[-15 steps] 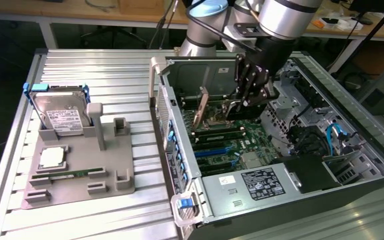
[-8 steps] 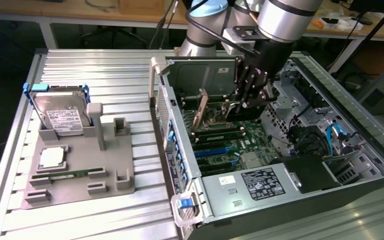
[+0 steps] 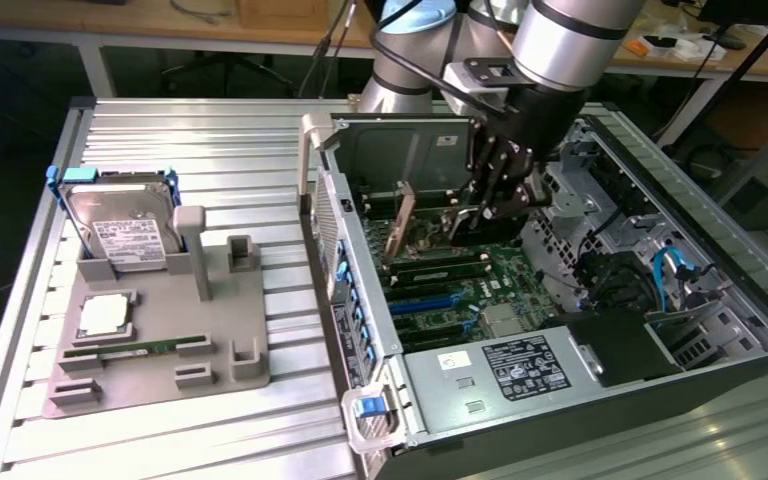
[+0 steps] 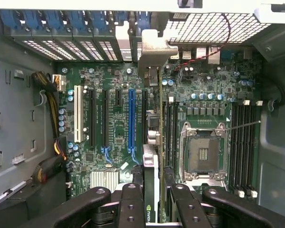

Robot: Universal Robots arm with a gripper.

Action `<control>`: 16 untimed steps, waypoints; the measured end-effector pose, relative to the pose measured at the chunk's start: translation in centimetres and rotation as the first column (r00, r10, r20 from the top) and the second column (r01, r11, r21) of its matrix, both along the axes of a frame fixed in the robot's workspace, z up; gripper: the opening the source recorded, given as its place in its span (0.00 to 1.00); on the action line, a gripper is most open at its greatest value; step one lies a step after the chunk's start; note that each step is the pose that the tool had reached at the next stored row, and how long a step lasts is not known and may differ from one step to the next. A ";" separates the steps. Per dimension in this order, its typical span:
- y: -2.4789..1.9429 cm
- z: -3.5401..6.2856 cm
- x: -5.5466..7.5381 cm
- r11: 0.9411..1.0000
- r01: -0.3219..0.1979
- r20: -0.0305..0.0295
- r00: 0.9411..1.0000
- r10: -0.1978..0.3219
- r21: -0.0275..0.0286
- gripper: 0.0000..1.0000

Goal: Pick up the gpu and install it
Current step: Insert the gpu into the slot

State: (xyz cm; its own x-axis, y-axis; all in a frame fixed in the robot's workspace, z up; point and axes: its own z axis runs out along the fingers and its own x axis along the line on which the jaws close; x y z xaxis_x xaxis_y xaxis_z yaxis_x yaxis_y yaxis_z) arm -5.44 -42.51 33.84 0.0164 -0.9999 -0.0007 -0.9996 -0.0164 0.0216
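The gripper is clamping the gpu edge-on between its fingers. The card is hanging inside the open computer case over the motherboard, near the blue slot. It appears unseated, though contact is unclear.
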 end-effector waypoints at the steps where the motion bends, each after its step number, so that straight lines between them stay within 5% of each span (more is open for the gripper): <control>1: 0.00 -0.10 0.0 1.000 0.000 0.000 1.000 0.000 0.000 0.27; 16: 0.00 -0.99 0.0 1.000 0.000 0.000 1.000 0.000 -0.001 0.27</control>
